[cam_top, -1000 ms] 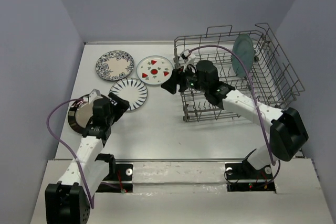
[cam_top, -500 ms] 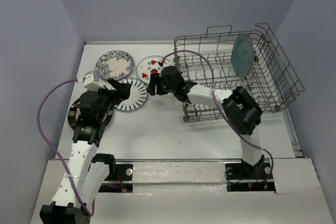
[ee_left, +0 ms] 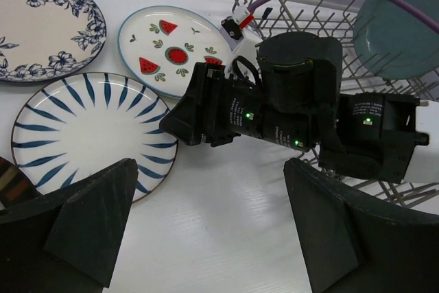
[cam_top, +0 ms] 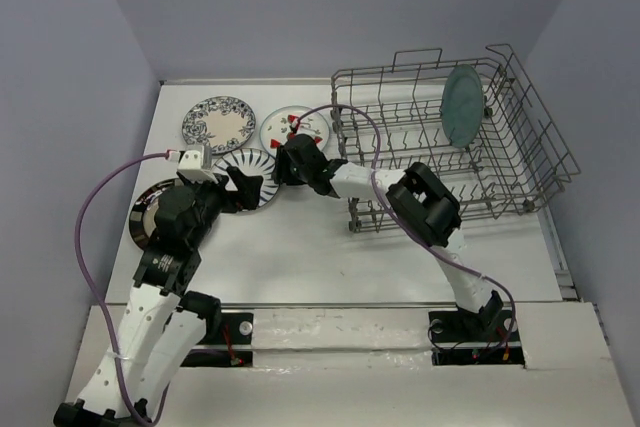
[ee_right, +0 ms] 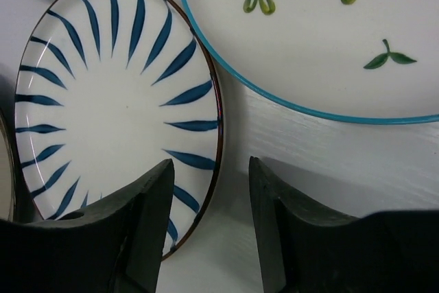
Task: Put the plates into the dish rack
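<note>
The dish rack [cam_top: 520, 162] stands at the right with the teal-grey plate [cam_top: 462, 107] upright in it. The floral plate [cam_top: 218, 125], the fruit plate [cam_top: 300, 125], the striped plate [cam_top: 245, 169] and the dark plate [cam_top: 148, 215] lie flat on the table at the left. My right gripper [cam_top: 276, 171] is open, low over the striped plate's right rim [ee_right: 218, 121], which runs between its fingers [ee_right: 140, 217]. My left gripper [cam_top: 254, 187] is open wide and empty, above the table [ee_left: 212, 238] beside the striped plate [ee_left: 82, 135], facing the right gripper [ee_left: 206, 111].
The left gripper is much higher than the right one, which is low at the striped plate's rim. The right arm reaches across the rack's front left corner [cam_top: 352, 209]. Purple cables loop from both arms. The left arm covers part of the dark plate. Grey walls close in the table on three sides.
The right gripper has moved left from the rack's left side to the striped plate's rim. The left gripper has moved from over the dark plate up and right toward the striped plate.
</note>
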{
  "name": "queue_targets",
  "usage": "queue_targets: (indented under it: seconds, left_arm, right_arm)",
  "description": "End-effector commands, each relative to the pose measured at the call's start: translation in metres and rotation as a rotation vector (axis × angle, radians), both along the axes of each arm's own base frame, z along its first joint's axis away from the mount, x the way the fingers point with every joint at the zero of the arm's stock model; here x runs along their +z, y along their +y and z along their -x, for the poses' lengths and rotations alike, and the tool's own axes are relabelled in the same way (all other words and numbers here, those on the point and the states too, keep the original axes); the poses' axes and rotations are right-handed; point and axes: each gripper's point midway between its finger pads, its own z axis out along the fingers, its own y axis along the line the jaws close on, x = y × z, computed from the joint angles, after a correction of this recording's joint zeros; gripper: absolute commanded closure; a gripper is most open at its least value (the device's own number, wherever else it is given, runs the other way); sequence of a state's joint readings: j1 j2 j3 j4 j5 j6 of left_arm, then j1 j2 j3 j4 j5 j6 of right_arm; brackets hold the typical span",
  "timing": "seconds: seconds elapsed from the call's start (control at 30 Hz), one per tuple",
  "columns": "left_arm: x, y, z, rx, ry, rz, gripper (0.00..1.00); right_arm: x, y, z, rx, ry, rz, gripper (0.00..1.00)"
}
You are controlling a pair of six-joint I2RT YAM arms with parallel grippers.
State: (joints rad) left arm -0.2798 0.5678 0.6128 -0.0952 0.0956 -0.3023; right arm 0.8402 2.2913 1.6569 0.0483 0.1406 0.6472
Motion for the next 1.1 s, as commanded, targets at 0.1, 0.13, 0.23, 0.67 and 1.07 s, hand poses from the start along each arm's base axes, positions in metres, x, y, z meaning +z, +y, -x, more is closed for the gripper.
queue_targets:
  seconds: [0.1,0.13,0.23,0.67,1.07]
  left_arm:
    - [0.028,0.005,0.006,0.022,-0.099,-0.018,0.01]
    - [0.028,0.005,0.006,0.022,-0.099,-0.018,0.01]
    - [0.029,0.006,0.007,0.026,-0.1,-0.018,0.01]
    - [0.005,0.001,-0.001,0.01,-0.001,-0.048,0.01]
    - [-0.027,0.011,-0.017,0.083,0.133,-0.029,0.01]
  right_arm:
    - [0.004,0.007,-0.002,-0.071,-0.004,-0.027,0.57]
    - [0.002,0.005,-0.002,-0.074,-0.004,-0.022,0.64]
    - [-0.003,0.001,0.002,-0.071,0.007,-0.01,0.67]
    - [-0.004,-0.023,0.022,-0.071,0.015,0.061,0.93]
    - [0.099,-0.05,0.034,-0.059,-0.121,-0.038,0.93]
